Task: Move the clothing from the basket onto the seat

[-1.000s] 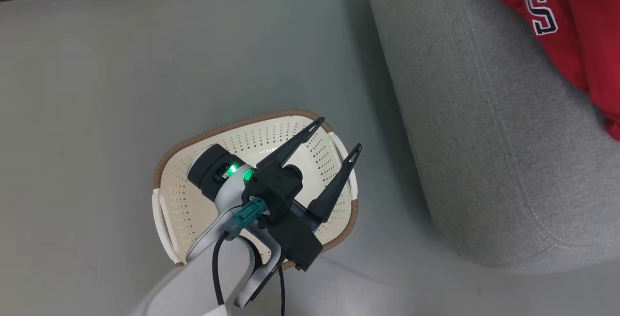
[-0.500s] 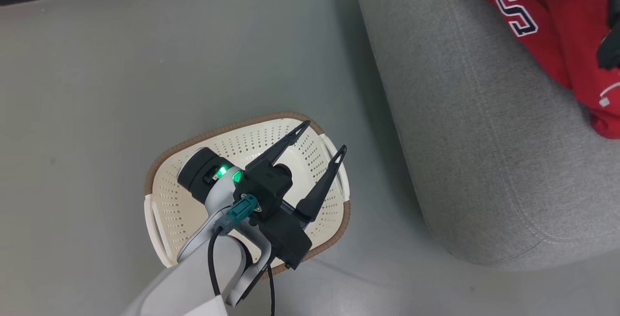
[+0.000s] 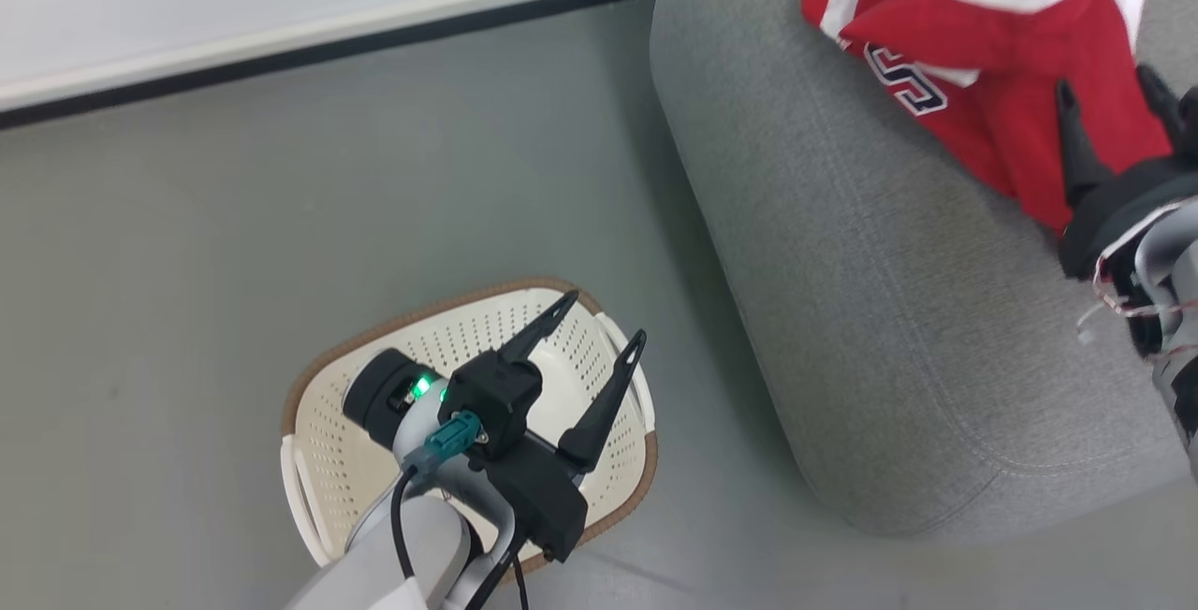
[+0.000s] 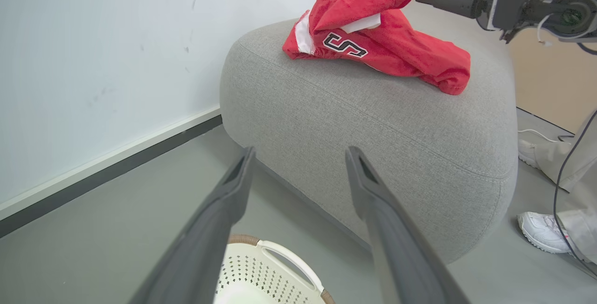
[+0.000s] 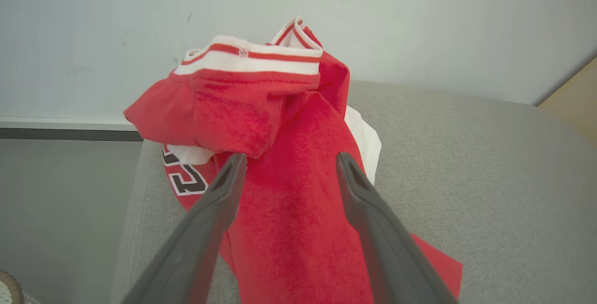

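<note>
- On the grey seat (image 3: 842, 311): one heap of red clothing (image 3: 983, 58) with white stripes. How many garments are in the heap is unclear, and the dark number is half folded under.
- On the floor (image 3: 187, 264), beside the seat: one basket (image 3: 323, 460), cream with a brown rim. The left arm hides its middle.
- Left hand (image 3: 606, 317): one, above the basket, fingers wide apart, holding nothing.
- Right hand (image 3: 1104, 79): one, over the clothing, fingers spread with red cloth showing between them. Whether they touch the cloth cannot be told, and the arm is cut off at the edge.
- Shoes (image 4: 541, 231): two, white, a person's, beyond the seat. One is partly hidden by a trouser leg.
</note>
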